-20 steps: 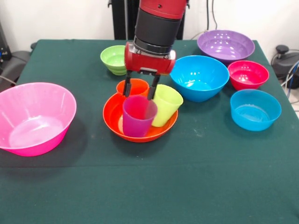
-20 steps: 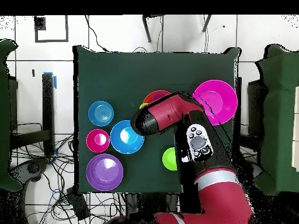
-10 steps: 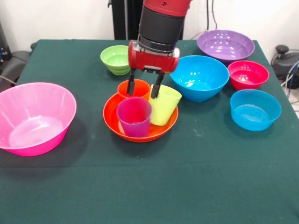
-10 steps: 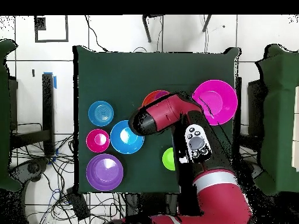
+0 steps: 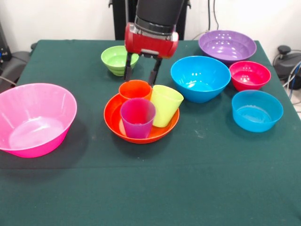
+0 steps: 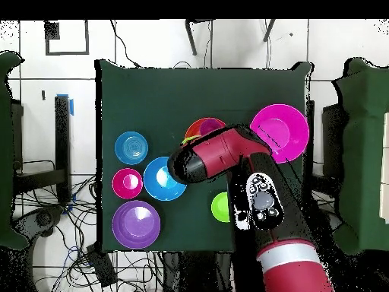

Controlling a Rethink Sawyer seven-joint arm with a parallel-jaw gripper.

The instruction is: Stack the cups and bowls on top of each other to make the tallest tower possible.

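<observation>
The end effector (image 5: 139,71) hangs empty, fingers spread wide, above the orange cup (image 5: 135,89). That cup stands upright in the orange bowl (image 5: 141,133), directly beneath the fingers, farther back than the purple cup (image 5: 137,117).

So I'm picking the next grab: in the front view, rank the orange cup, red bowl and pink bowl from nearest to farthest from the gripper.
1. Orange cup, just below the open gripper.
2. Pink bowl, at the left edge.
3. Red bowl, off to the picture's right, farthest.
</observation>
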